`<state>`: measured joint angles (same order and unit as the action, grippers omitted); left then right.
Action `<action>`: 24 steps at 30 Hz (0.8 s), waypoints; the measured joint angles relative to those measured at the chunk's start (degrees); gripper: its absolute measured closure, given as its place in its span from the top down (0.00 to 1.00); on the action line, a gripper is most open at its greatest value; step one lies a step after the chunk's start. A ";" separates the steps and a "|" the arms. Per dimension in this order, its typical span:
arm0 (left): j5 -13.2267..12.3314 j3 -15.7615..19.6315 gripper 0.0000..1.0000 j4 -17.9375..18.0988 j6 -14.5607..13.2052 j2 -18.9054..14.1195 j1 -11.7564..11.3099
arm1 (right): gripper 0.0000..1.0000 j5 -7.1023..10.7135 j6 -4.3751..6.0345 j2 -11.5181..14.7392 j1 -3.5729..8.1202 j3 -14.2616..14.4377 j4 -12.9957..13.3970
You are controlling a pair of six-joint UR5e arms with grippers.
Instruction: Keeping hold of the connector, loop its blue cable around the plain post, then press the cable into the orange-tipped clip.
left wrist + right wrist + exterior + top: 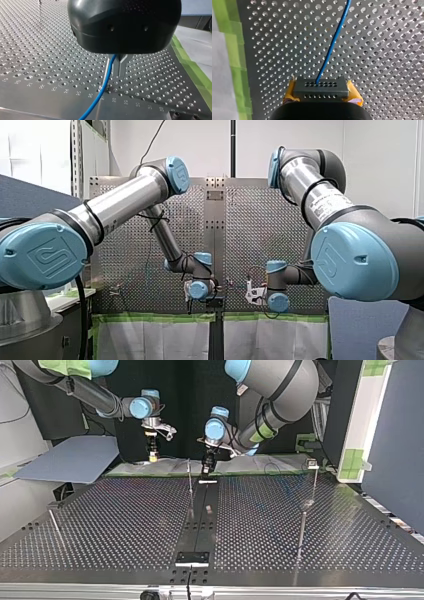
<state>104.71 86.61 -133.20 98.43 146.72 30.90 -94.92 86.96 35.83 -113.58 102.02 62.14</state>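
Note:
My right gripper [320, 93] is shut on the dark grey connector [320, 90], which sits between its yellow pads [290, 96]. The blue cable [333, 42] leaves the connector's top and runs ahead over the perforated plate. In the top view this gripper [152, 455] hangs at the far edge, left of centre. My left gripper [120, 71] has black housing and its metal fingers are shut, tips just above the plate. The blue cable [100, 92] passes close beside those fingers and vanishes under the housing; a pinch does not show. In the top view my left gripper [207, 467] stands over the central rail.
Thin upright posts stand on the plate: one by the rail [190, 485], two at the top view's right [302, 530], one at its left [54, 525]. A dark rail [200, 515] runs down the middle. Green tape [233, 37] lines the plate's edge.

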 joint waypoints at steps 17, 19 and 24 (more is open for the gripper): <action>-0.27 -0.31 0.00 -0.45 0.09 0.00 -0.43 | 0.00 4.54 0.17 -0.16 1.82 -1.72 0.08; -0.23 -0.32 0.00 -0.43 0.09 0.00 -0.47 | 0.00 5.44 0.21 -0.19 1.96 -1.88 0.06; 0.12 -0.31 0.00 -0.46 0.18 0.00 -0.53 | 0.00 7.40 0.29 -0.33 2.34 -2.50 -0.22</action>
<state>104.83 86.31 -133.67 98.61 146.72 30.36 -87.52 87.25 35.50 -111.24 99.52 61.92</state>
